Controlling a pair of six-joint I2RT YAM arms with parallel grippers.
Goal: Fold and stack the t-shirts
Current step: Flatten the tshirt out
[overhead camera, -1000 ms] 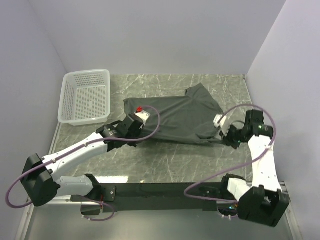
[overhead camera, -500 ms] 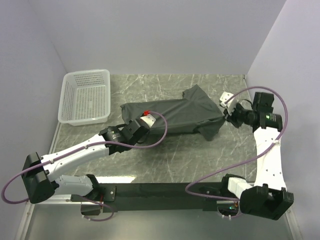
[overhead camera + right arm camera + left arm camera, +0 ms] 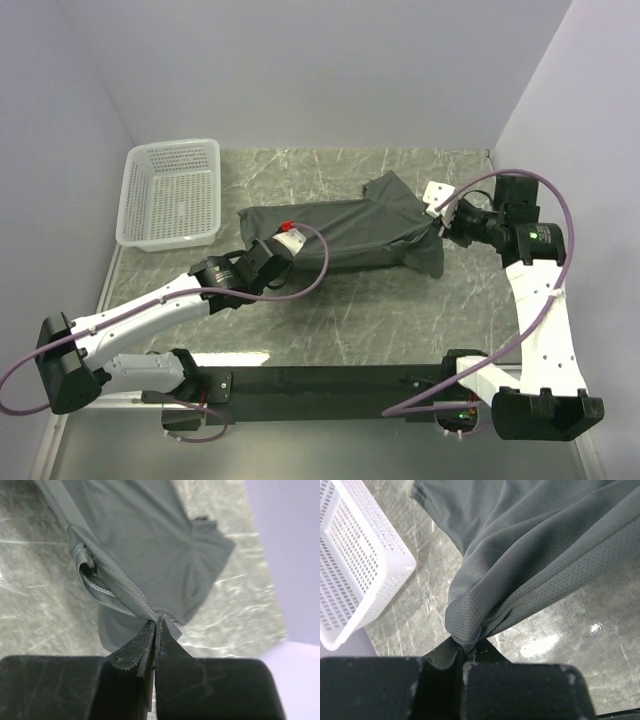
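1. Right now the dark t-shirt (image 3: 350,235) is lying on the table (image 3: 330,320) to the right of the white basket (image 3: 170,146). Its nearest corner is sitting close to the basket but apart from it.
2. The left gripper (image 3: 284,238) is working at the shirt end nearer the basket, its jaws clenching tight on a bunched fold of the hem.
3. The right gripper (image 3: 436,226) is pinching the shoulder by the sleeve at the end farthest from the basket, jaws likewise clamping on cloth.
4. To my eye the shirt is still being spread out: the held edge is being raised off the body, which is showing as a narrow band.
5. The next move, I'd say, is calling for both grippers to carry that edge outward evenly, lay it flat, then let go. Uneven travel is risking a skewed shirt.
6. Bare table is lying open below the basket and shirt. Away from the basket, the side wall is crowding the right gripper, and a loose sleeve is drooping there.
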